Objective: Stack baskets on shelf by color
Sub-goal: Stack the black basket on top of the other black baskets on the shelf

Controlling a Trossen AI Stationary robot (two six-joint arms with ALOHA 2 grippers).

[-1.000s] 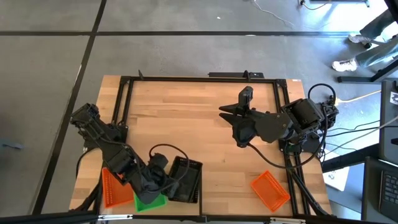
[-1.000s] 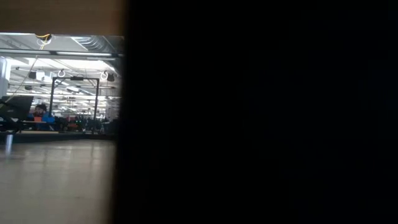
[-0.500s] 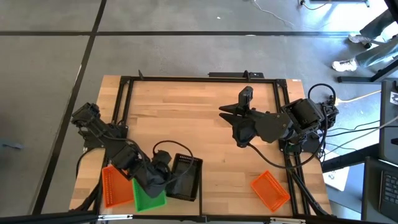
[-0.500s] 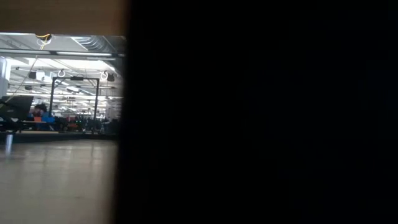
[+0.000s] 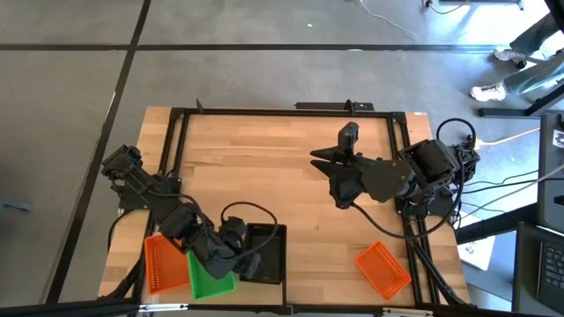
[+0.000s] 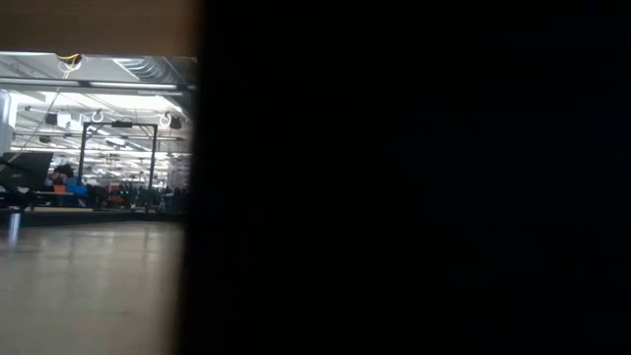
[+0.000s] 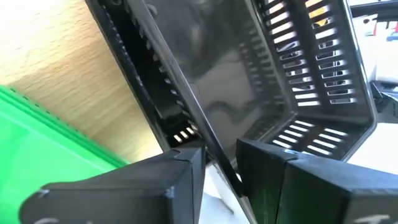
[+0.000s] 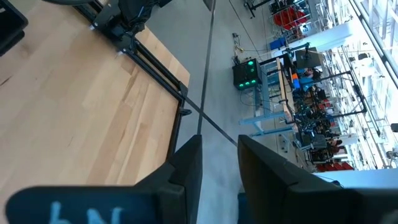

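The black basket (image 5: 264,254) is now straddled at its rim by the left gripper's (image 7: 219,163) newly spread fingers and released on another black basket beside the green basket (image 5: 210,280), while the right gripper (image 5: 330,158) is held idle, fingers apart.

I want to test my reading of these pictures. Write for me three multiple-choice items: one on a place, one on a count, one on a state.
1. In the high view, where does the black basket lie?
A. at the far edge of the table
B. under the right arm
C. at the near edge, beside the green basket

2. How many orange baskets show on the table?
A. one
B. two
C. three

3. How do the jaws of the right gripper stand?
A. apart, with nothing between them
B. shut on an orange basket
C. shut on a black basket

Key:
1 C: the high view shows it next to the green one at the near edge.
2 B: one lies at the near left corner, the other near the right corner.
3 A: the right wrist view shows only floor in the gap.
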